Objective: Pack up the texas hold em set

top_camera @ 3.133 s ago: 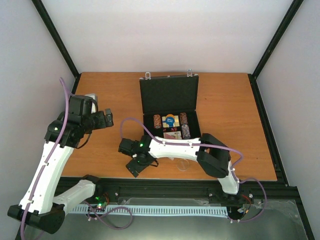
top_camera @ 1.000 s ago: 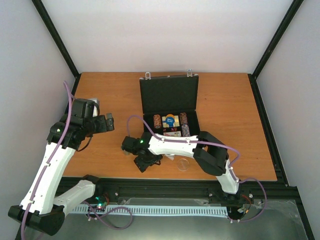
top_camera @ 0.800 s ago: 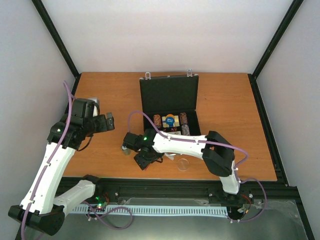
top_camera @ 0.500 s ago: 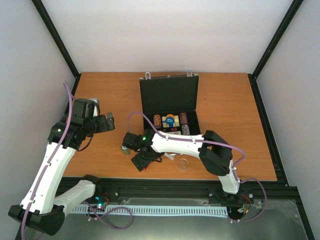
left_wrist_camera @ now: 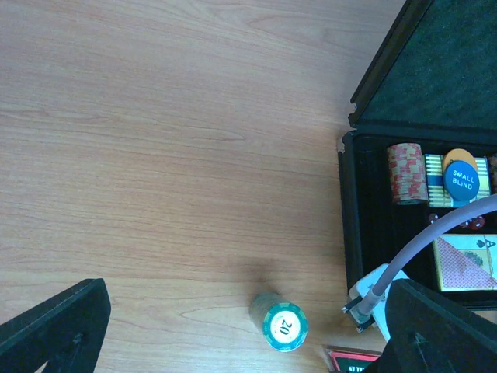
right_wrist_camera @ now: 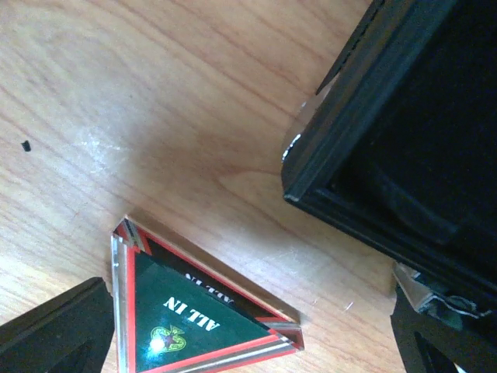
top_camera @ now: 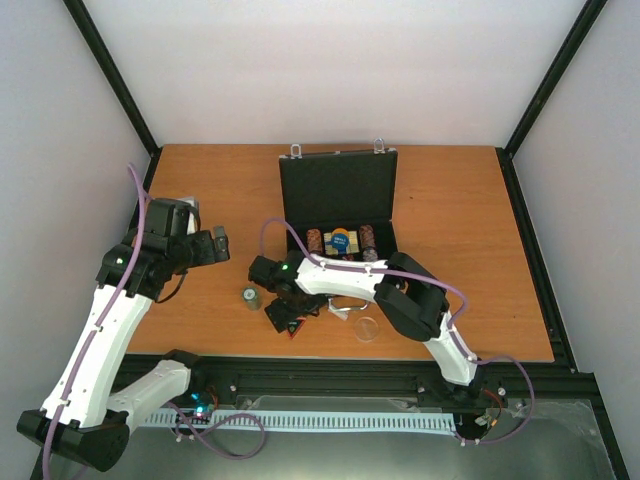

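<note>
Two grippers, both spread wide and holding nothing. The right gripper (right_wrist_camera: pixel 248 334) hangs just over one triangular "ALL IN" plaque (right_wrist_camera: pixel 186 311) lying flat on the bench (top_camera: pixel 460 220), beside the near left corner of the open black briefcase (top_camera: pixel 338 190). The left gripper (left_wrist_camera: pixel 248 330) hovers above the bench left of the case, with one green chip stack (left_wrist_camera: pixel 279 322) standing below it, apart from the case. Inside the case show two red chip stacks (left_wrist_camera: pixel 408 172), one blue button (left_wrist_camera: pixel 461 175) and one card deck (left_wrist_camera: pixel 466 263). The rest is cut off or hidden by the right arm (top_camera: pixel 345 285).
</note>
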